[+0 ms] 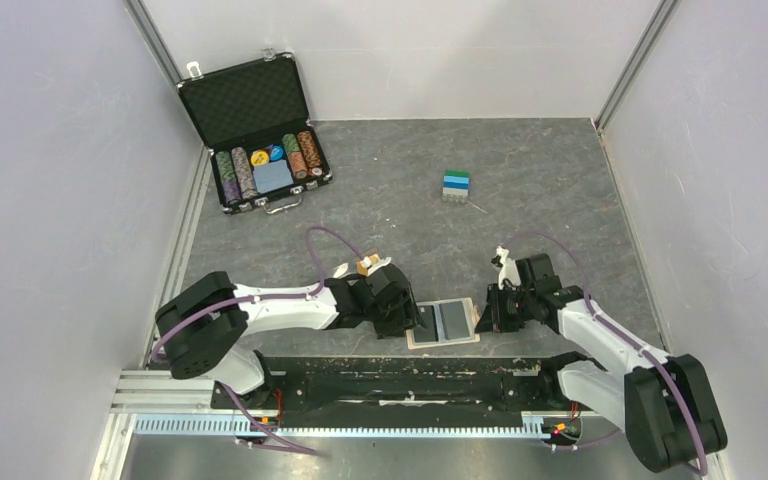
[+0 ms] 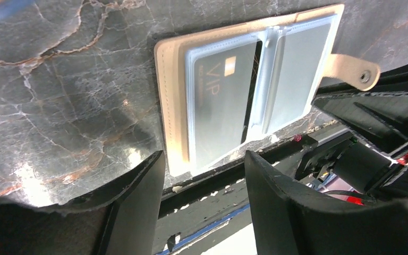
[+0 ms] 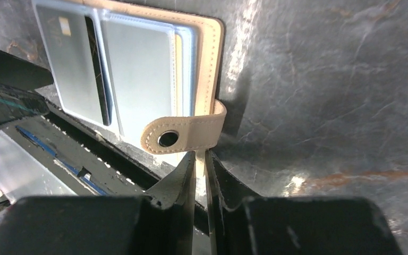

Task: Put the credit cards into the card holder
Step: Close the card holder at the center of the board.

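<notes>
Jaws of the left hand (image 2: 204, 159) gape empty beside the card holder (image 2: 168, 106), open on the surface (image 1: 560, 200) with two grey credit cards (image 2: 220, 101) sleeved; the right hand (image 3: 201, 159), nipped onto its right edge, could drag it off the near rim

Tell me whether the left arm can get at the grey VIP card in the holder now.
Probably yes: the left tool stands open at the card holder's near edge, nothing between, though a clear sleeve covers the VIP card.
</notes>
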Robot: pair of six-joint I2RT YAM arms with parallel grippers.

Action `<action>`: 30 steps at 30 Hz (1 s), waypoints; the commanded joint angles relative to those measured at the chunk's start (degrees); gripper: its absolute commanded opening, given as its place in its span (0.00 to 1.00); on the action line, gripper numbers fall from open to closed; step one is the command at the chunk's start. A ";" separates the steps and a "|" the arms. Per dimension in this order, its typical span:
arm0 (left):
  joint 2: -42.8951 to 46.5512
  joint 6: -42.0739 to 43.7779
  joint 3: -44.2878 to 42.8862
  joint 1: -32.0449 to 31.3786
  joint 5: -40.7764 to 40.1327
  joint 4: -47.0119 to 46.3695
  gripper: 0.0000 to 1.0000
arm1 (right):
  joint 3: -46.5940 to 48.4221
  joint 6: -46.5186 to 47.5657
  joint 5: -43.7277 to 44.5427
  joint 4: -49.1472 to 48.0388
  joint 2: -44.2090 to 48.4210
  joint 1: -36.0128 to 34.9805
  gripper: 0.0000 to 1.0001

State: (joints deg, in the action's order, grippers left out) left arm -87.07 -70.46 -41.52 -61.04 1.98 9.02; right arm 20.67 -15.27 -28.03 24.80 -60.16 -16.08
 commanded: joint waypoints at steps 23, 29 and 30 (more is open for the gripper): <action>3.22 6.37 -1.29 0.25 -5.43 4.88 0.63 | -4.91 -3.43 0.59 1.12 4.44 -0.18 0.09; -1.27 6.41 -1.49 0.33 -5.96 1.20 0.62 | -4.97 -3.35 0.48 1.17 4.39 -0.18 0.06; -1.67 6.34 -1.45 0.36 -6.02 0.39 0.62 | -5.08 -3.22 0.35 1.13 4.34 -0.18 0.05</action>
State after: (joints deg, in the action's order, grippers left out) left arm -86.72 -67.37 -41.50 -60.82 -1.34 11.94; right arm 16.97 -19.09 -29.71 24.16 -55.55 -16.08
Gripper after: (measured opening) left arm 0.620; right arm 0.060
